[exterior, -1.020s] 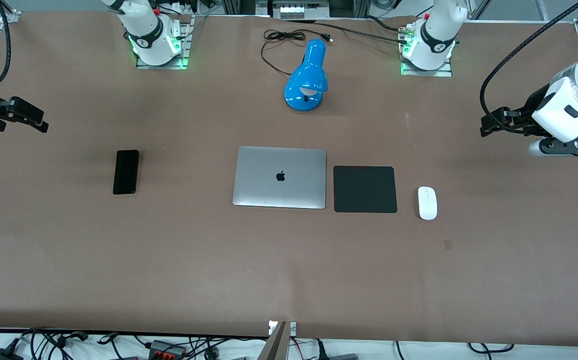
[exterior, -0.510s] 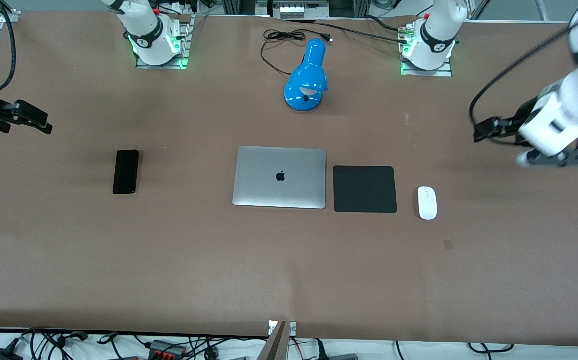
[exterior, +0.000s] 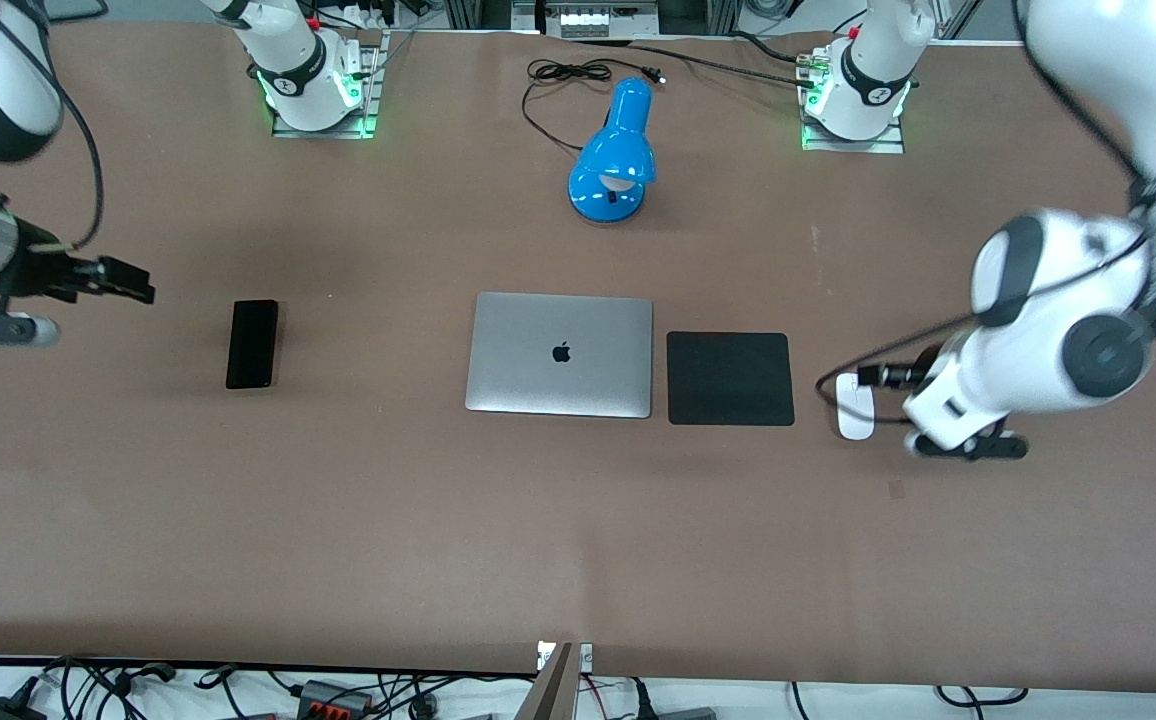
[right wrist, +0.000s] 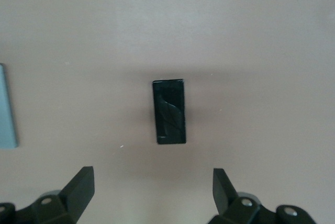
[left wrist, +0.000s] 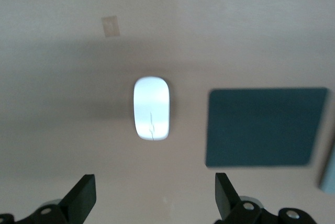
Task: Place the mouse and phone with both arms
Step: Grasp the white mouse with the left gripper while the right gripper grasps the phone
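Note:
The white mouse (exterior: 854,414) lies on the brown table beside the black mouse pad (exterior: 729,378), toward the left arm's end. My left gripper (exterior: 870,377) hangs open and empty high above the mouse. In the left wrist view the mouse (left wrist: 152,108) lies ahead of the spread fingers (left wrist: 78,202), not between them. The black phone (exterior: 252,343) lies flat toward the right arm's end. My right gripper (exterior: 133,282) is open and empty over bare table beside the phone. The right wrist view shows the phone (right wrist: 169,111) ahead of its fingers (right wrist: 224,188).
A closed silver laptop (exterior: 560,354) lies mid-table, against the mouse pad. A blue desk lamp (exterior: 616,150) with a black cord stands between the arm bases. A small tape patch (exterior: 896,489) is nearer the camera than the mouse.
The left arm has swung down and inward from the table's end toward the mouse. The right gripper has moved inward toward the phone. Mouse and phone have not moved.

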